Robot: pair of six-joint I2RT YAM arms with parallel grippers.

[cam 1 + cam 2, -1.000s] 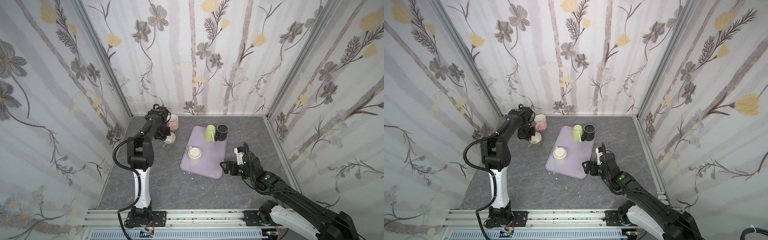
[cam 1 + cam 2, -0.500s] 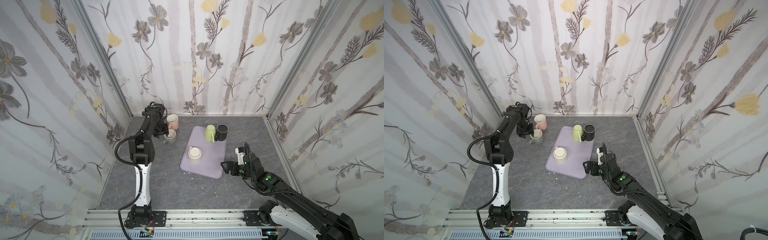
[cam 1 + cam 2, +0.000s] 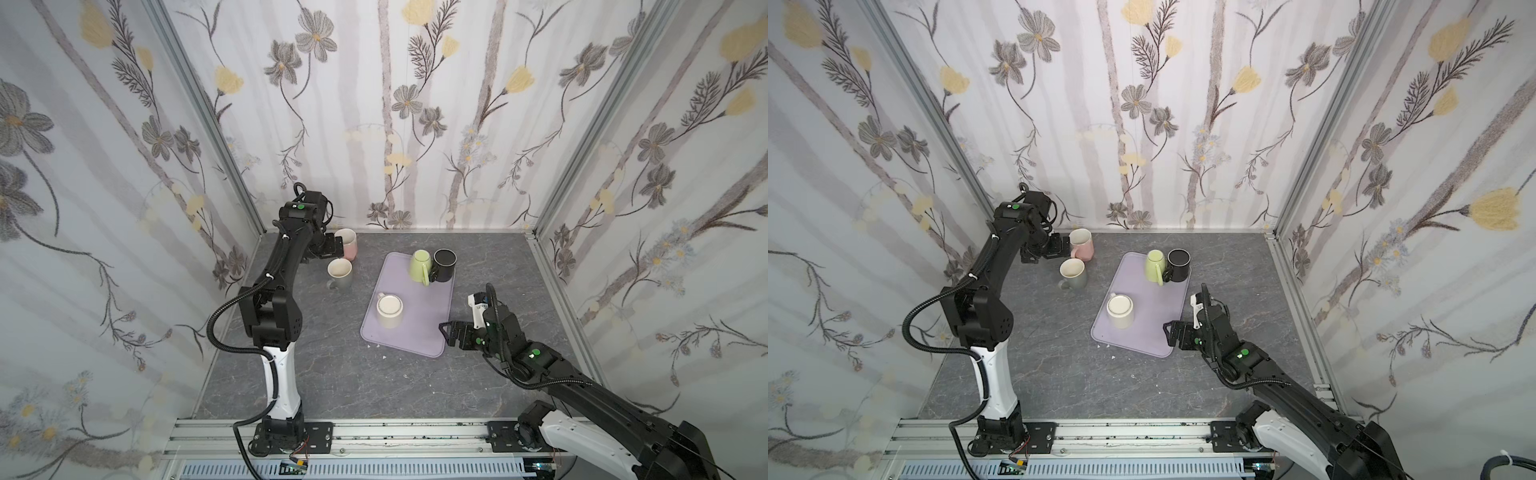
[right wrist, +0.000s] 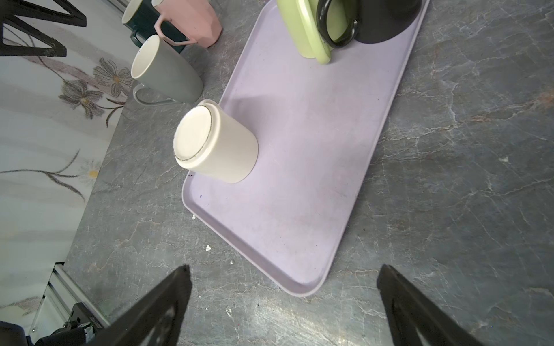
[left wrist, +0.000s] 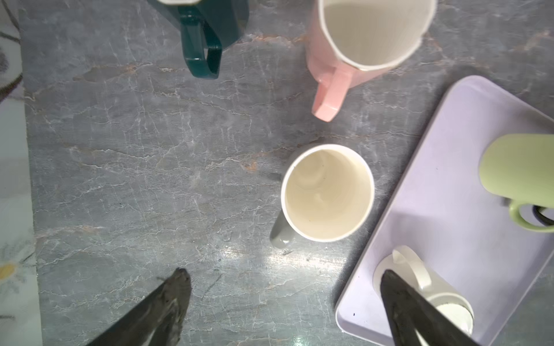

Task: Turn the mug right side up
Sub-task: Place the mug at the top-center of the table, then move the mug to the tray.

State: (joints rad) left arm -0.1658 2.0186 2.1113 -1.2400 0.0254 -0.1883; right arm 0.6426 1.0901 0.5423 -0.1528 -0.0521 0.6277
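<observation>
Grey mug [image 3: 340, 274] stands upright, mouth up, on the table [image 3: 332, 374], btw. the pink mug [image 3: 348, 243] & the purple tray [image 3: 440, 299], touching neither. Left gripper [image 5: 284, 278] hangs over it, jaws wide apart, nothing held. Right gripper [image 4: 283, 275] sits near the tray's corner, jaws apart too, empty. On the tray: cream mug [image 3: 389, 309] upside down; green mug [image 3: 419, 264] touching a black mug [image 3: 444, 264].
</observation>
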